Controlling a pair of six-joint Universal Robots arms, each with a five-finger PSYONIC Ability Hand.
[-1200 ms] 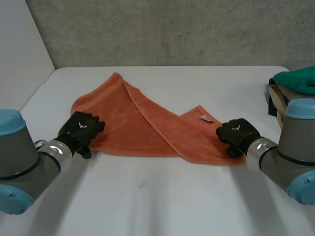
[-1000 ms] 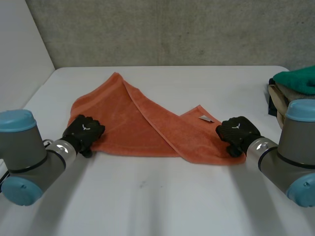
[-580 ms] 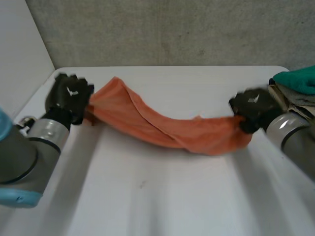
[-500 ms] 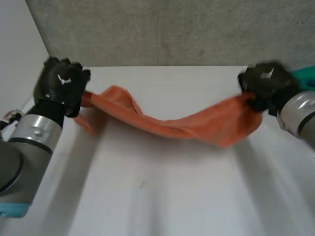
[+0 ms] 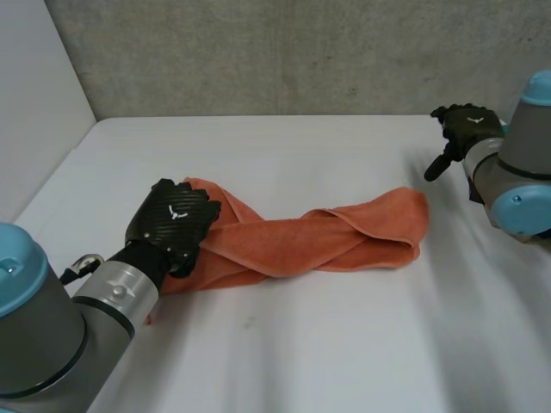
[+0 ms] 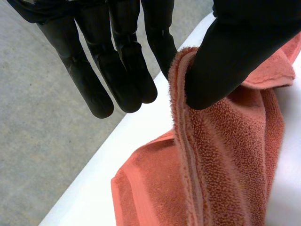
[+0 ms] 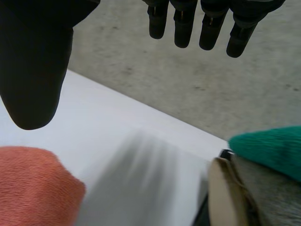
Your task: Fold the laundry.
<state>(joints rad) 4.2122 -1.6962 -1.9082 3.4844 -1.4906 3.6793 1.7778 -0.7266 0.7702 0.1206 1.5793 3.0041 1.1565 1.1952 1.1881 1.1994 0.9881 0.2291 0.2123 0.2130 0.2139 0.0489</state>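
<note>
Released one end of orange towel [image 5: 327, 241] since lift: right hand [image 5: 465, 129] wide, left hand [image 5: 172, 225] closed on the other. White table [image 5: 344, 344], concrete wall [image 5: 284, 52].

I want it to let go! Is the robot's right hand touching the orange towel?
Apart. The head view shows the right hand off beyond the orange towel, with bare table between them.
</note>
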